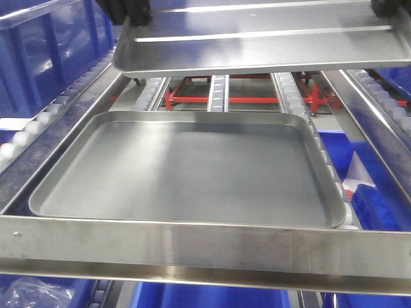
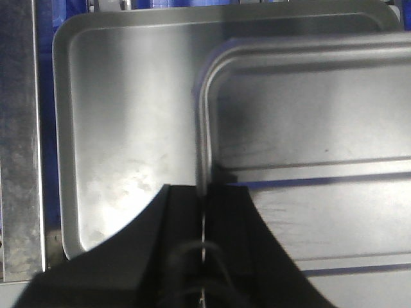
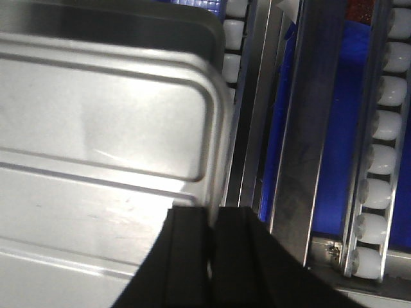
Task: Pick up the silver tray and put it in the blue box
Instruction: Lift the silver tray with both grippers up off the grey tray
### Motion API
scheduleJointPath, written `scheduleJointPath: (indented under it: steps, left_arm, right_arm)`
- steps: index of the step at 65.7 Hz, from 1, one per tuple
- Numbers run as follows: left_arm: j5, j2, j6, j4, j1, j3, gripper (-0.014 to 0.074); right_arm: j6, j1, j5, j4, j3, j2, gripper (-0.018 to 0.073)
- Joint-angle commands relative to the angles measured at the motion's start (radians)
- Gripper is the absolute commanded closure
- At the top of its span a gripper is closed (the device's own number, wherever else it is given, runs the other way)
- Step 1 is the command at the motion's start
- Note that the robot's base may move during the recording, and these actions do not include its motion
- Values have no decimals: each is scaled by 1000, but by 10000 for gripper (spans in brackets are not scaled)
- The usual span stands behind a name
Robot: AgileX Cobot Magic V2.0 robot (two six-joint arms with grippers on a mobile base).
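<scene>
The silver tray (image 1: 257,38) hangs level at the top of the front view, above a larger dull grey tray (image 1: 186,173). My left gripper (image 1: 138,16) is shut on its left rim. In the left wrist view the black fingers (image 2: 180,218) pinch the silver tray's (image 2: 308,128) edge at the gripper (image 2: 203,189). My right gripper (image 3: 212,212) is shut on the opposite rim of the silver tray (image 3: 103,128), and only its tip shows in the front view (image 1: 385,6). The blue box (image 1: 38,58) stands at the far left, beside the rack.
The grey tray rests on a steel roller rack with a front rail (image 1: 205,247) and white rollers (image 3: 385,128) along its sides. More blue crates (image 1: 379,192) lie below the rack at right and front. A red frame (image 1: 237,99) shows at the back.
</scene>
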Motion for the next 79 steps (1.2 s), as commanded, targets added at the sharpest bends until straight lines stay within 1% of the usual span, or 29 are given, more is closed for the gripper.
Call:
scheduleJointPath:
  steps: [1,79]
  left_arm:
    - [-18,-41,28,24,-16,-32,701]
    - [-18,-41,28,24,-16,-32,701]
  right_arm:
    - [-13,0,-71,-31,-30,-31,500]
    - [-13,0,-71,-31,-30,-31,500]
